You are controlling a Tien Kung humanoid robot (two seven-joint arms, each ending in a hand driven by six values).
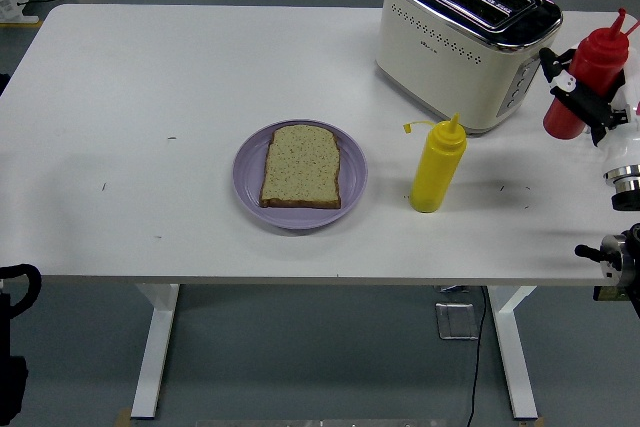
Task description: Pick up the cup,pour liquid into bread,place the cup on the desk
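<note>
The right hand point(590, 102) is clamped round the red bottle point(585, 82) (no cup here, whatever the task says), holding it clear of the table at the toaster's point(465, 37) three o'clock. I'd call this the carry stage. Next it must swing toward eight o'clock, over the bread point(301, 167) on the plate point(352, 172), then tip.

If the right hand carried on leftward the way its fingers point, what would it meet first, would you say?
Probably the toaster: the right hand, gripping the red bottle, sits beside its lever end, though depth is unclear.
</note>
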